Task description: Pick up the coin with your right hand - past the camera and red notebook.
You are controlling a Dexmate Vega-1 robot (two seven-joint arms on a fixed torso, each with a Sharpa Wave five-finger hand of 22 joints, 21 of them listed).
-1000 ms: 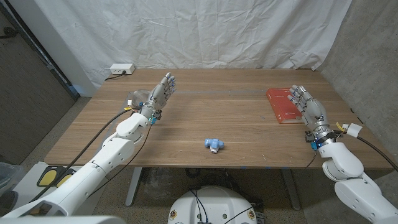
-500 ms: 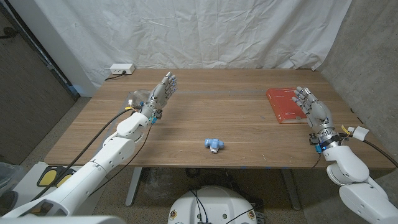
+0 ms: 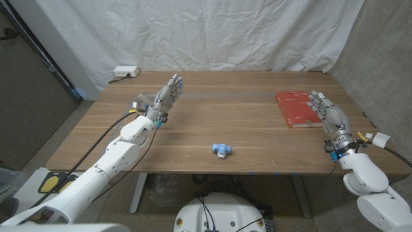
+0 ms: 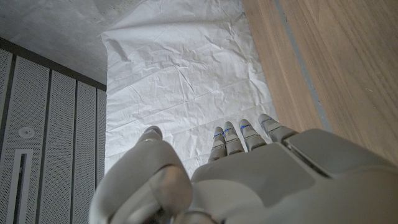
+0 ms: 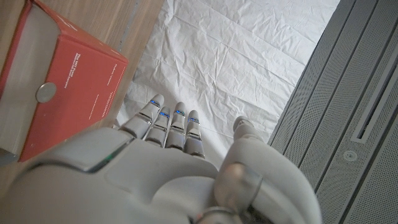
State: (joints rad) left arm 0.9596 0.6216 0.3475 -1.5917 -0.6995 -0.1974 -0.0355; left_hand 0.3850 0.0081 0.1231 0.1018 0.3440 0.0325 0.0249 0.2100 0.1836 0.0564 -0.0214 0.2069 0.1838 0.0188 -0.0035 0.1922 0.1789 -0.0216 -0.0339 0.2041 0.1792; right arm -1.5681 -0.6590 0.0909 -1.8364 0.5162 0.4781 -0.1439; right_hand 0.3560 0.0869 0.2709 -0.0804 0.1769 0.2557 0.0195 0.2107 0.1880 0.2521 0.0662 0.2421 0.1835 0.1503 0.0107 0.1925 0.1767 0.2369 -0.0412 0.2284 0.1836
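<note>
A red notebook [image 3: 294,108] lies at the table's right side, and in the right wrist view a small silver coin [image 5: 45,92] sits on the notebook's [image 5: 81,74] cover. A small blue toy camera [image 3: 221,149] stands near the front middle of the table. My right hand [image 3: 329,115] is just right of the notebook with its fingers apart and nothing in them; the right wrist view looks along the hand's [image 5: 161,168] palm. My left hand [image 3: 166,96] stands at the left back, fingers straight and empty, and its palm [image 4: 249,177] shows in the left wrist view.
A clear, shiny object [image 3: 138,102] lies just left of my left hand. A white power strip [image 3: 126,71] sits at the back left corner of the wooden table [image 3: 244,125]. A white cloth [image 3: 206,32] hangs behind the table.
My right arm has drawn to the right, and its hand has slid from over the notebook's edge to beside it. The left arm has not moved.
</note>
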